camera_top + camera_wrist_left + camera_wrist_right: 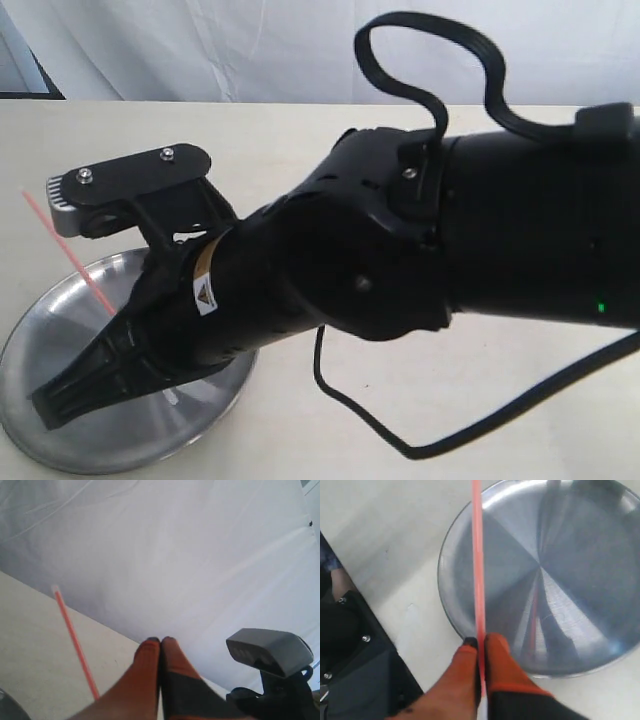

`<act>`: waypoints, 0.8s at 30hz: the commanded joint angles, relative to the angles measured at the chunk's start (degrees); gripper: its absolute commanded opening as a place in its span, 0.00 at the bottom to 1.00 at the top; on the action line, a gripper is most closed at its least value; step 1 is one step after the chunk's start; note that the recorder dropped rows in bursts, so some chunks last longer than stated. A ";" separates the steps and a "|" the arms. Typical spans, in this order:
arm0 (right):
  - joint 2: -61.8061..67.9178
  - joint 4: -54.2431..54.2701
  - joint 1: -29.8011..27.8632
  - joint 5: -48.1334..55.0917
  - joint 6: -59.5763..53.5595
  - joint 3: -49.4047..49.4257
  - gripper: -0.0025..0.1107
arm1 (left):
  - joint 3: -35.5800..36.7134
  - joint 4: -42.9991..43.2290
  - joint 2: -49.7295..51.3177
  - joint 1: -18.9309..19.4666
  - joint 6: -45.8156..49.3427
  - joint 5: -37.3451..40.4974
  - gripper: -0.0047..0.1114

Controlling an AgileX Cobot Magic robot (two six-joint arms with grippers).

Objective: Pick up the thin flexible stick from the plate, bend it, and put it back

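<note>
The thin red-orange stick (477,555) stands pinched between the orange fingertips of my right gripper (481,641), which is shut on it near one end. It runs out straight over the rim of the shiny silver plate (580,580). In the exterior view the stick (65,245) rises slanting up to the left above the plate (50,335), its lower end hidden behind the black arm. My left gripper (161,640) is shut on nothing, beside the stick (75,642) and apart from it, pointing toward the white backdrop.
The black arm (400,250) fills much of the exterior view and covers part of the plate. Its grey wrist camera mount (130,180) sits above the plate. A black cable (400,440) trails over the pale table. A white cloth hangs at the back.
</note>
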 commanded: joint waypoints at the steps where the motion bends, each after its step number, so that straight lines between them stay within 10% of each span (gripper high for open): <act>1: -0.55 7.74 0.11 -2.11 -8.31 0.31 0.01 | 0.22 1.20 -0.08 -0.12 0.06 -1.33 0.05; 14: -0.69 12.03 0.11 -3.85 -12.59 0.31 0.01 | 0.22 5.01 -0.08 -0.12 -0.04 -0.10 0.56; 24: -3.95 11.34 0.73 -7.05 -13.85 0.31 0.01 | 0.22 7.26 -0.08 -0.12 -0.23 2.45 0.57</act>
